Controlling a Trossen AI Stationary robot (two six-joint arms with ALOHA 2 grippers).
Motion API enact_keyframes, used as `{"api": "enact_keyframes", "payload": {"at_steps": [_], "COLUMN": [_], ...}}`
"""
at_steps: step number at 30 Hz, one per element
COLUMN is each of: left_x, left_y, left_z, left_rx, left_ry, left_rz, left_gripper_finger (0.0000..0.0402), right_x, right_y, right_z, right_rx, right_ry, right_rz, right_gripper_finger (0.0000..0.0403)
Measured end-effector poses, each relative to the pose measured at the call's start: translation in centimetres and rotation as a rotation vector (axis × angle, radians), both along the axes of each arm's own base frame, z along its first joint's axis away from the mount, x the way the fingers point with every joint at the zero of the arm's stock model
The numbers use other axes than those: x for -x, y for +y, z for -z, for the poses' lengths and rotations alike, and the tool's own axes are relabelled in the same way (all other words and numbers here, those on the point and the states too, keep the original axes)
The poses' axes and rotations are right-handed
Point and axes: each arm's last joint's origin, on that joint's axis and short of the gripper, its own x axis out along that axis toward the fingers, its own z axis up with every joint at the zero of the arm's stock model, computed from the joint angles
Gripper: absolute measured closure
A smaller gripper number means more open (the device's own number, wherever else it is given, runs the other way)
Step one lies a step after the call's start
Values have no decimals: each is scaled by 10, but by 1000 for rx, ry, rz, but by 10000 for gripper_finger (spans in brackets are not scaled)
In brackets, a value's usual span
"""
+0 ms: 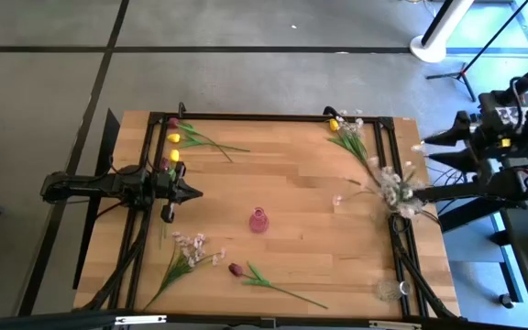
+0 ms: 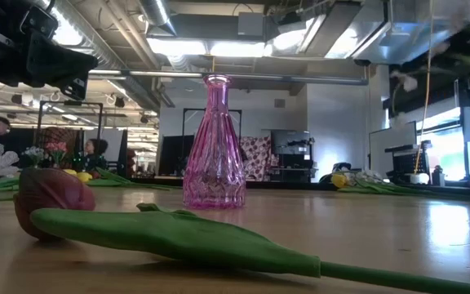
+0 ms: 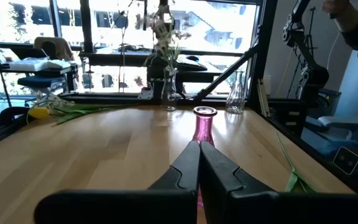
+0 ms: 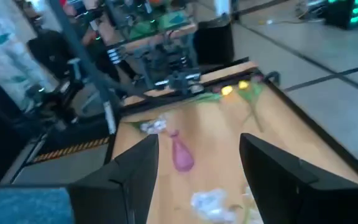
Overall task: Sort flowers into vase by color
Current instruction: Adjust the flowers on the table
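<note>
- Maroon tulip [image 2: 51, 200], nearest the low camera: lies flat near the table's front edge, leaf [image 2: 178, 237] spread, well apart from both arms; a grasp on the thin stem could slip.
- White-pink spray [image 1: 394, 191], at the right edge, standing in a clear vase [image 3: 168, 93]; right gripper [image 1: 426, 147], fingers spread, holds nothing; snagging could topple it.
- Left gripper [image 1: 194, 192], fingers pressed together, empty, aimed at the pink vase [image 1: 258, 220]; an advance could knock this narrow vase over.
- Yellow tulips [image 1: 173, 147] lie beside the left arm.
</note>
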Motion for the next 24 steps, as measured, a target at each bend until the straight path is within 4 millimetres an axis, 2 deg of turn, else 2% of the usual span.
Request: {"api": "enact_keyframes", "payload": {"at_steps": [4,9,14,19,22,24], "left_x": [0,0,0,0,0,0], "left_y": [0,0,0,0,0,0], "left_z": [0,0,0,0,0,0], "left_rx": [0,0,0,0,0,0], "left_ry": [0,0,0,0,0,0], "left_rz": [0,0,0,0,0,0], "left_gripper_finger": [401,401,401,401,401,401], "right_x": [-7,-23,-69,-121,-145,-158], "right_y": [-1,-7,-15,-26,-41,-56], "right_z": [6,6,16,26,33,40], "right_rx": [32,97,194,402,456,413], "right_ry": [93,123,232,393,520,598], "right_rz": [36,226,435,755,857,864], "right_gripper_finger": [178,178,178,178,178,178]}}
